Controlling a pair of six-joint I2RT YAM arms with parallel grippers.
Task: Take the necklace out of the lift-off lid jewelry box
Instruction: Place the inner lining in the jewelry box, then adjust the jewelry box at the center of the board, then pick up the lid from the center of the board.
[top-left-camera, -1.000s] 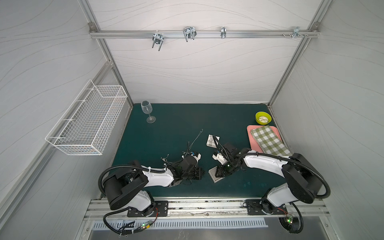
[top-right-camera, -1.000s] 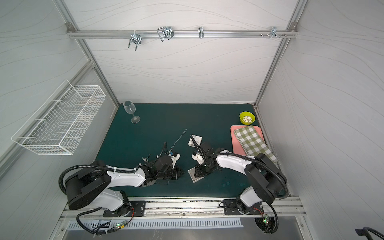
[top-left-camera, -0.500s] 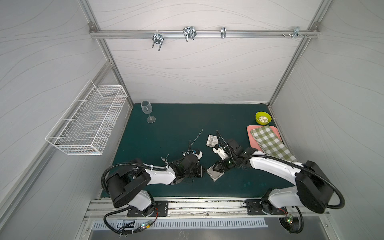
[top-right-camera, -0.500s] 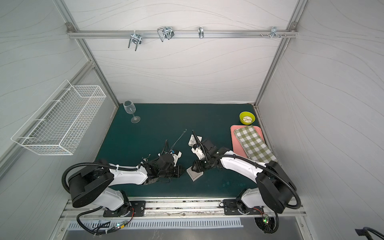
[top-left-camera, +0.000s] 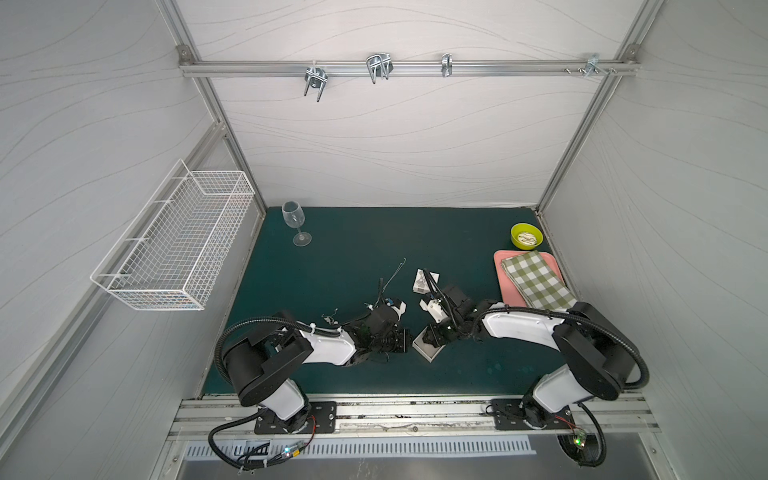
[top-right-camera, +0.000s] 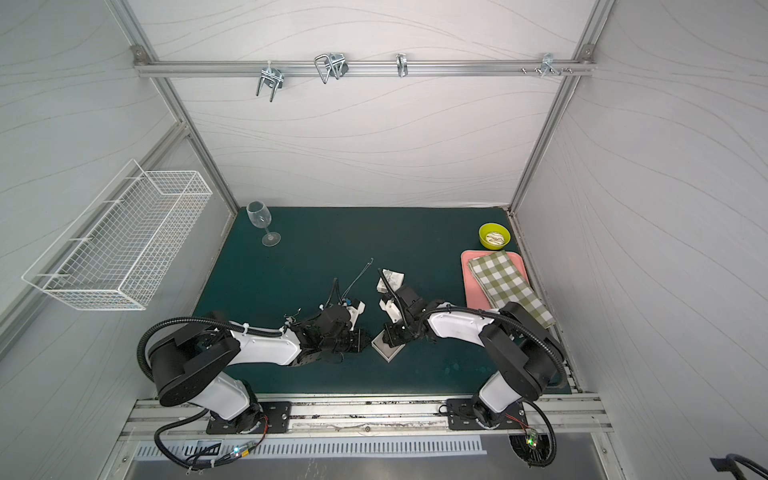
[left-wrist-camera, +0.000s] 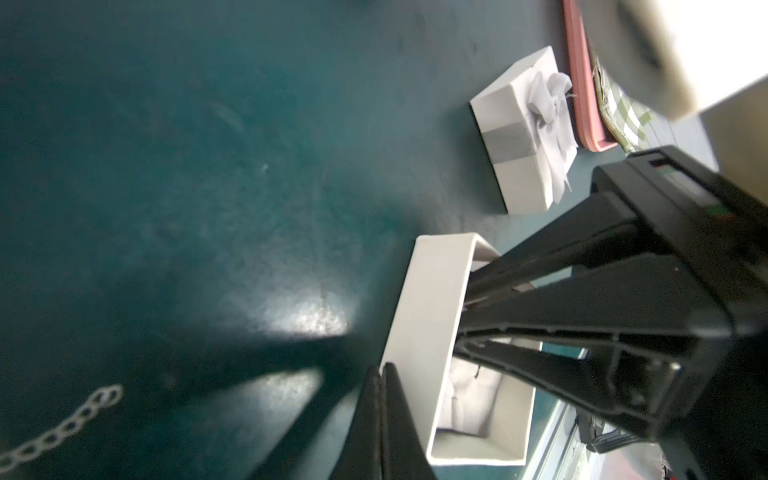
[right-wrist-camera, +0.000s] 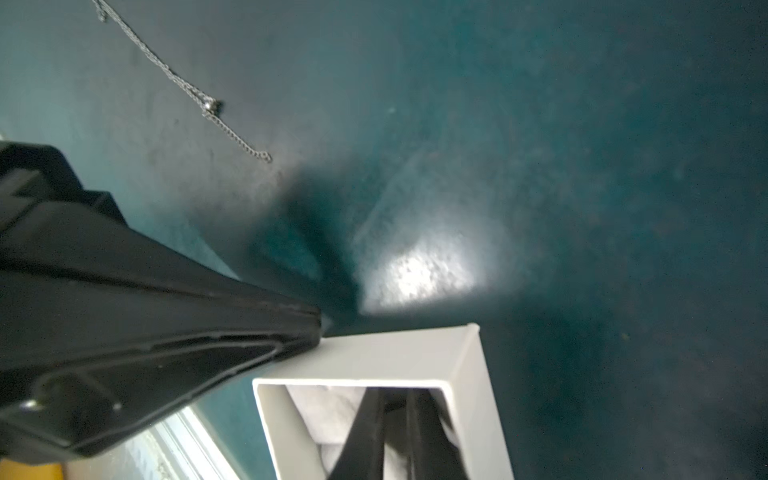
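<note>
While the shut, empty left gripper (left-wrist-camera: 381, 374) steadies the open white cardboard jewelry box (left-wrist-camera: 424, 316) from outside, the right gripper (right-wrist-camera: 394, 399) reaches inside it, jaws nearly together (hold unclear), and the thin silver chain necklace (right-wrist-camera: 208, 106) lies outside, apart from the box.

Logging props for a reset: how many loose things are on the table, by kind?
Glass: 1
Chain: 1
Box lid: 1
Box base: 1
Bowl: 1
Tray: 1
Cloth: 1
Total: 7
</note>
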